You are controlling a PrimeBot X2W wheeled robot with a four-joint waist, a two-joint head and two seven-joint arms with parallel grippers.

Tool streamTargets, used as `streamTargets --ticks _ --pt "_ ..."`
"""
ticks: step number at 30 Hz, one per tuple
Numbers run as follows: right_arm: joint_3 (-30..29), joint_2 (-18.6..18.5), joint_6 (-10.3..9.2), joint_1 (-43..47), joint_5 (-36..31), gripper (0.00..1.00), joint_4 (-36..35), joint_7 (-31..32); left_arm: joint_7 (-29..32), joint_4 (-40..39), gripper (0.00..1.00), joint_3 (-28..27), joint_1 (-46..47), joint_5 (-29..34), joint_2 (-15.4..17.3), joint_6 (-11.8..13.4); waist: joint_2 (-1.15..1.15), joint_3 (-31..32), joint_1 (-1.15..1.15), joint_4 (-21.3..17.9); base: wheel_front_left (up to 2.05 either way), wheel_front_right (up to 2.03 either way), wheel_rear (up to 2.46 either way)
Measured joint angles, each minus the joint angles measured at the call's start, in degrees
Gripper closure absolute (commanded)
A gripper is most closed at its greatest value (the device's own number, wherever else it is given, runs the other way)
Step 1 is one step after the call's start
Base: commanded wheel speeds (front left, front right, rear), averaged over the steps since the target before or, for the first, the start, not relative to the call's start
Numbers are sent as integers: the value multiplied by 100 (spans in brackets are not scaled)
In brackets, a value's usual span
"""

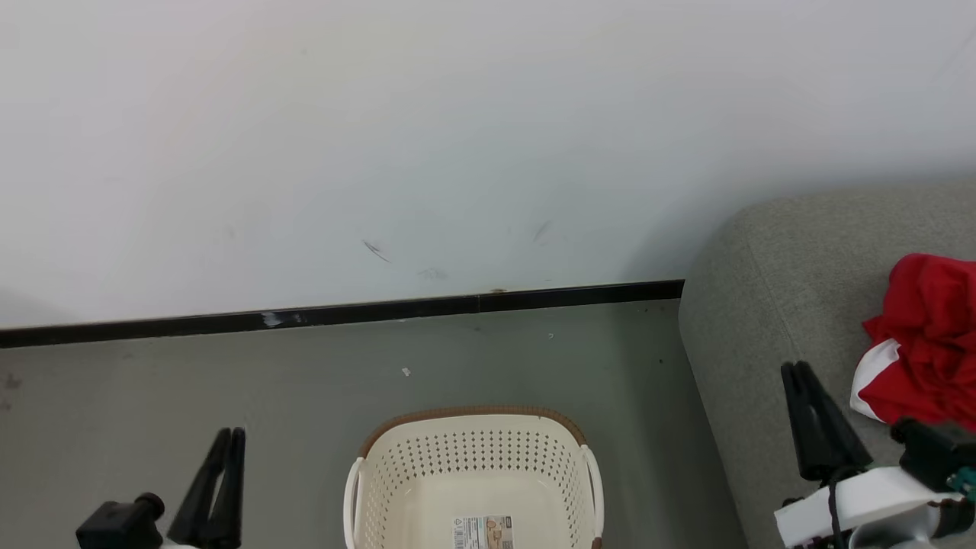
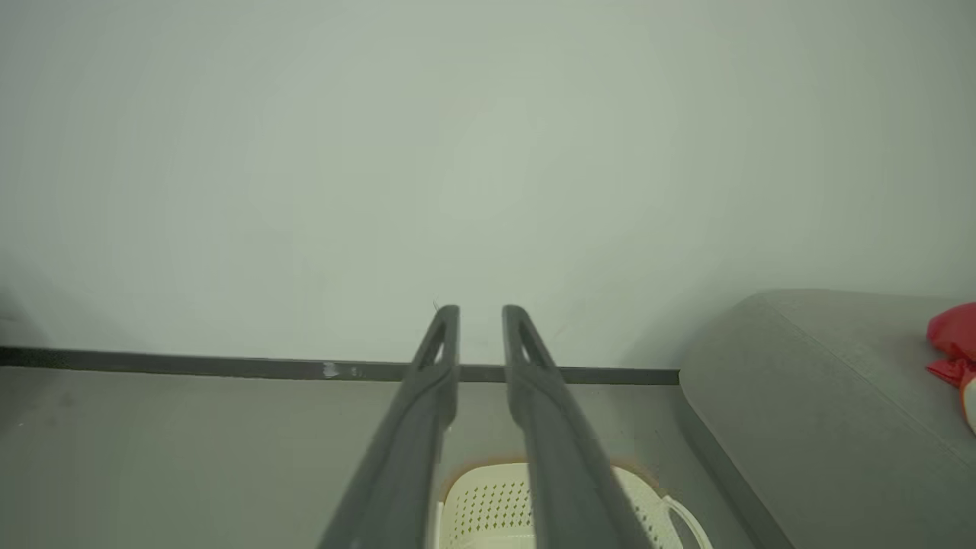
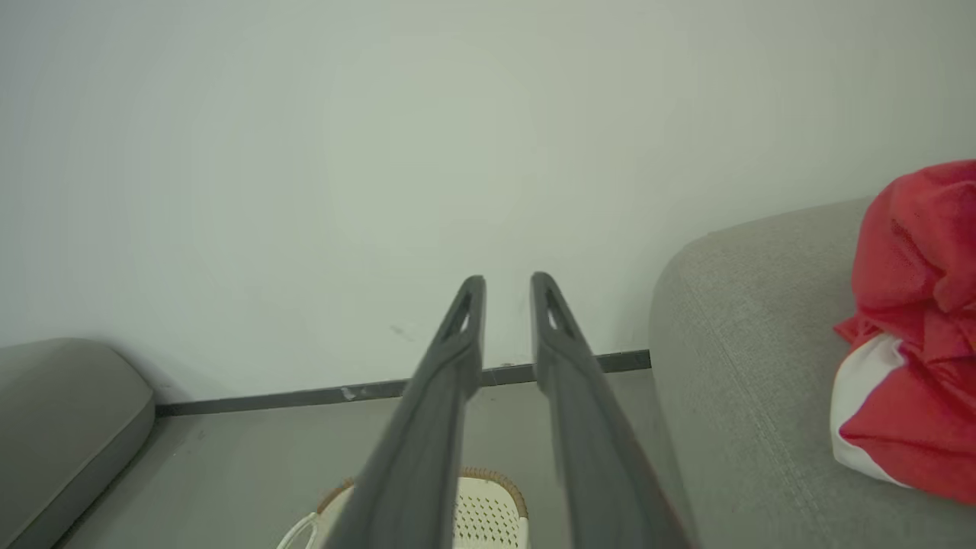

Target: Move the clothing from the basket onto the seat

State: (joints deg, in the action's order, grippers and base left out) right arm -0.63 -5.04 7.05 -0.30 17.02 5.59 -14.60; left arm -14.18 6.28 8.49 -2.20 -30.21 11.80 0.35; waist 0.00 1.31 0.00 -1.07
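oval cream perforated plastic basket (image 1: 473,450), brown woven-look rim, white side handles: stands on the grey floor (image 1: 152,396), bottom centre. a printed label (image 1: 483,531) lies on its base. bright red and white fabric clothing (image 1: 926,343): bunched on the grey-green upholstered seat (image 1: 778,305), right edge. left gripper (image 1: 231,435): lower left, over the floor, jaws narrowly parted. right gripper (image 1: 793,367): over the seat, near the clothing, not touching it, jaws narrowly parted.

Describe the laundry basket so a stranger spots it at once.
Below the white wall, on the grey floor left of the grey-green fabric seat, stands an oval cream plastic basket. Nothing else has perforated walls and a brown woven-look rim.
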Motion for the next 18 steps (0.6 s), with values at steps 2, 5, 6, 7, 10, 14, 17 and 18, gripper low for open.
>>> streamTargets --ticks 2,5,6,7,10,14,17,18 --pt "15 64 0 124 0 100 130 0 1 122 100 46 -74 -1 -114 0 0 0 0 0 0 0 0" --pt "35 100 0 220 45 100 221 5 13 192 100 60 -123 -52 -183 0 0 0 0 1 0 0 0" --pt "33 99 0 220 111 100 224 7 53 192 100 48 -123 -112 -185 -3 0 0 0 2 0 0 0" --pt "32 99 0 219 165 100 223 9 58 197 100 38 -123 -176 -187 -7 0 0 0 3 0 0 0" --pt "27 100 0 219 352 100 225 57 111 214 100 -3 -123 -366 -205 -9 0 -3 0 5 0 0 0" --pt "0 103 0 217 683 100 235 132 208 220 100 -44 -122 -678 -236 -51 0 -9 0 11 0 0 0" --pt "-16 107 0 215 999 100 247 209 260 227 100 -78 -121 -853 -257 -57 0 -14 0 15 0 0 0" --pt "-19 109 0 215 1110 100 250 211 287 230 100 -96 -120 -918 -267 -58 0 -15 1 16 0 0 0"
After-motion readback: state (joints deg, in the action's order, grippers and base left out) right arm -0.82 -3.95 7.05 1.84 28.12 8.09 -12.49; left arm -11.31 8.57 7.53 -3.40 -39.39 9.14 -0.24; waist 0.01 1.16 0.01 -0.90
